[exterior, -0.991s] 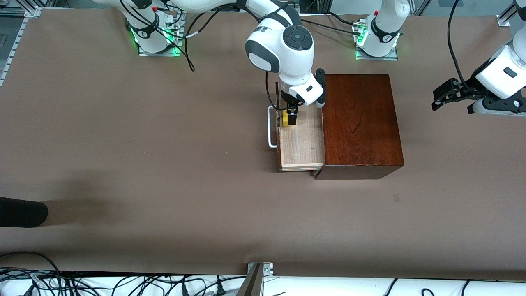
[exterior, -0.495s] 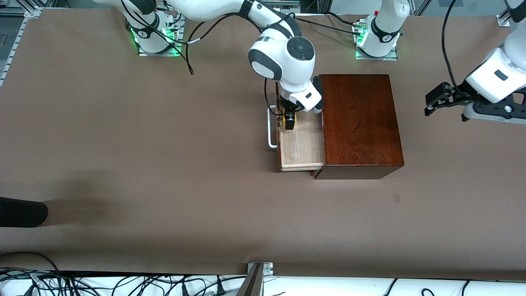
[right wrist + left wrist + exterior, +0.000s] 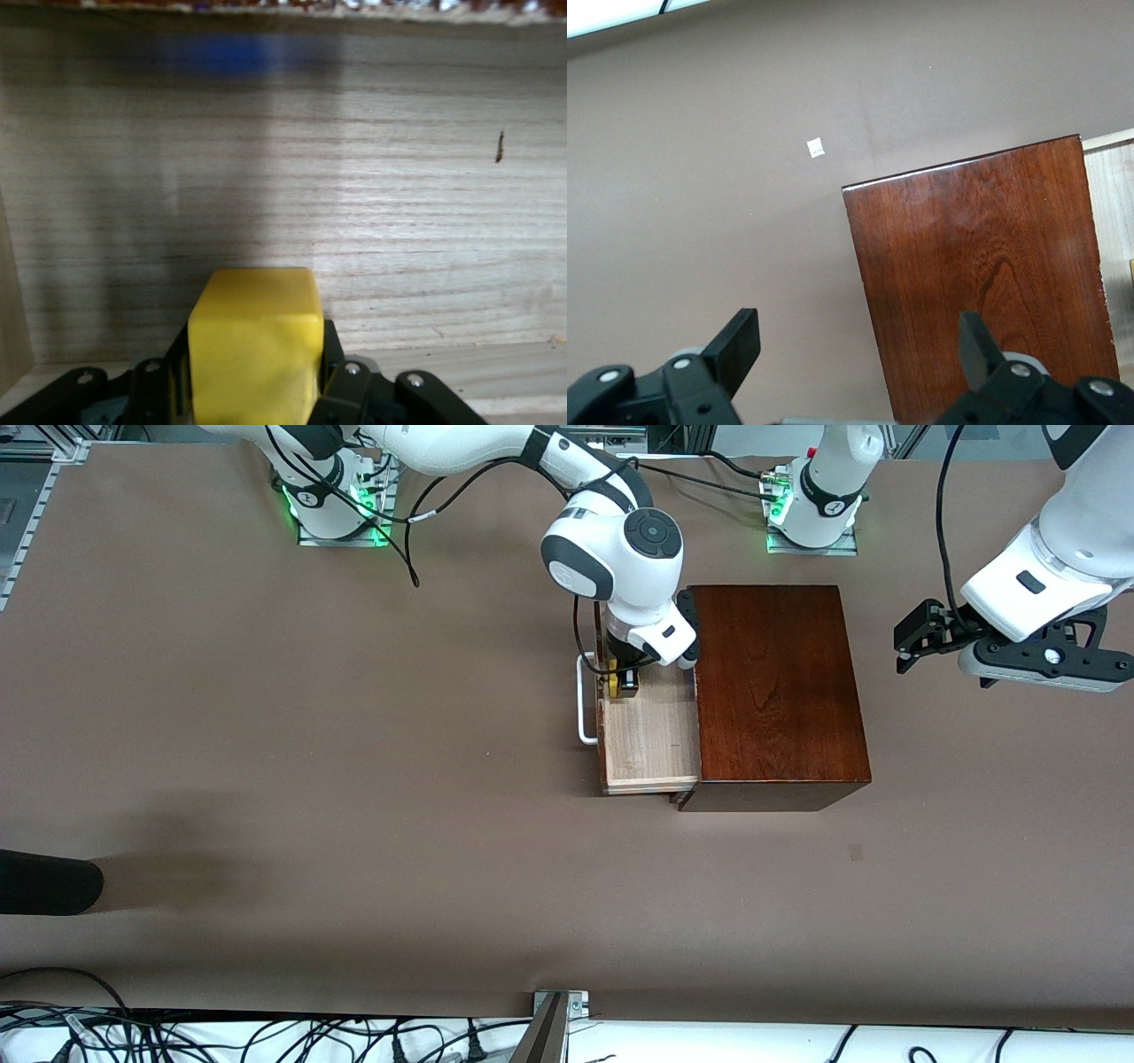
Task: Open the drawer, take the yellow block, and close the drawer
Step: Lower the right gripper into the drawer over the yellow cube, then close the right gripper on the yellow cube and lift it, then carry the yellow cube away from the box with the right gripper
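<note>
The dark reddish-brown wooden box (image 3: 775,691) stands on the table with the drawer (image 3: 651,744) pulled out toward the right arm's end. The drawer's white bar handle (image 3: 582,700) faces that end. My right gripper (image 3: 624,682) is down inside the drawer, at the corner farthest from the front camera. It is shut on the yellow block (image 3: 610,683), with a finger pressed on each side. In the right wrist view the block (image 3: 255,328) sits between my right gripper (image 3: 255,390) fingers over the pale drawer floor (image 3: 399,204). My left gripper (image 3: 912,638) is open and empty, over the table beside the box. In the left wrist view my left gripper (image 3: 855,332) is beside the box.
A dark rounded object (image 3: 44,881) juts in at the table edge toward the right arm's end. A black cable (image 3: 407,540) hangs by the right arm's base. A small white mark (image 3: 817,148) lies on the brown table.
My right gripper has sunk lower into the drawer around the yellow block. My left gripper has moved toward the box.
</note>
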